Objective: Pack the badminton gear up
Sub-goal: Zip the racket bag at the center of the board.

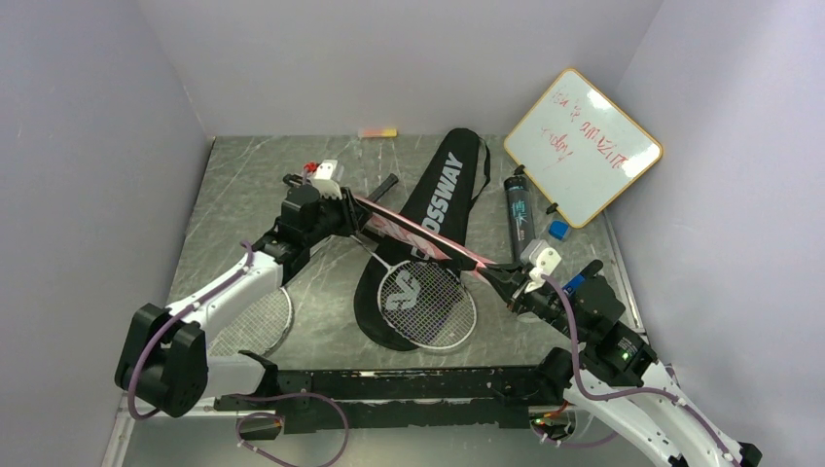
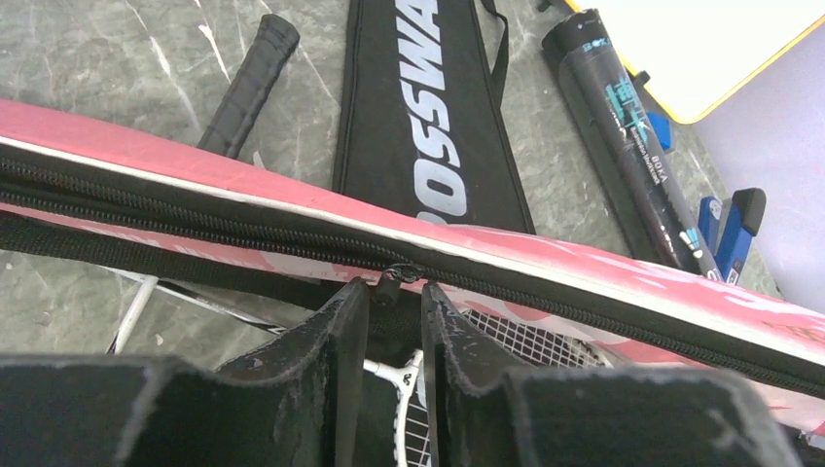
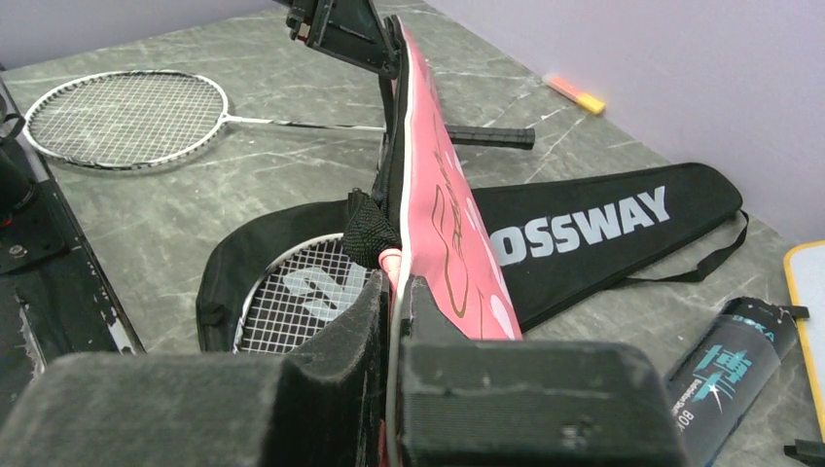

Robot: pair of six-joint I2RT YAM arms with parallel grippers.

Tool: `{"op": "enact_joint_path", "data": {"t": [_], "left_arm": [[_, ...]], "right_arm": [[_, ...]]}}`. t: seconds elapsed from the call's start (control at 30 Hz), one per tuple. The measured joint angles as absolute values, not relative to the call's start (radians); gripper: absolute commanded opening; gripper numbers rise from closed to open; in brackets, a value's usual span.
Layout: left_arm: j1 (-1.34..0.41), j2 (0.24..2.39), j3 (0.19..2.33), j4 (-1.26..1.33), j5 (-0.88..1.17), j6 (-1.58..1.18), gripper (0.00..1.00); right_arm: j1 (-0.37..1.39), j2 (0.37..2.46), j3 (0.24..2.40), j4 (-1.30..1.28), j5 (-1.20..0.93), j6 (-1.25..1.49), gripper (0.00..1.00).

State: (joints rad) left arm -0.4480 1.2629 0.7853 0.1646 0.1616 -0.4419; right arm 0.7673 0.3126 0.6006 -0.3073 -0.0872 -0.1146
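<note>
while the right pincer (image 3: 394,292) is clamped on one end of the pink cover (image 1: 418,233), that cover stands on edge, raised above the bench (image 1: 243,185) and spanning between the two arms. the left pincer (image 2: 394,292) sits at the cover's other end, its fingers (image 2: 340,331) set narrow on either side of the zip pull (image 2: 401,274); whether they actually pinch the pull cannot be told. beneath the pink cover the black cover (image 1: 433,195) lies flat on the bench, with a white-framed racket (image 1: 426,304) resting head-first on its wide end. a second racket (image 3: 126,117) lies on the bench by the left arm, its black handle (image 2: 248,83) pointing toward the black cover. the dark tube (image 1: 520,209) lies just right of the black cover, near the whiteboard (image 1: 584,146). a small marker (image 1: 377,131) lies at the back wall
</note>
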Motion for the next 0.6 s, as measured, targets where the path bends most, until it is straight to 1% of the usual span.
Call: {"op": "enact_joint_path", "data": {"t": [0.07, 0.23, 0.47, 0.6], "left_arm": [[-0.448, 1.265, 0.786, 0.158, 0.162, -0.440, 0.17], [-0.448, 1.265, 0.786, 0.148, 0.161, -0.429, 0.06], [-0.448, 1.265, 0.808, 0.109, 0.152, -0.390, 0.05], [-0.448, 1.265, 0.830, 0.068, 0.107, -0.368, 0.05]], "right_arm": [[0.767, 0.312, 0.601, -0.307, -0.087, -0.116, 0.00], [0.767, 0.312, 0.601, -0.307, -0.088, -0.117, 0.00], [0.767, 0.312, 0.601, -0.307, -0.084, -0.120, 0.00], [0.768, 0.312, 0.601, -0.307, -0.047, -0.115, 0.00]]}}
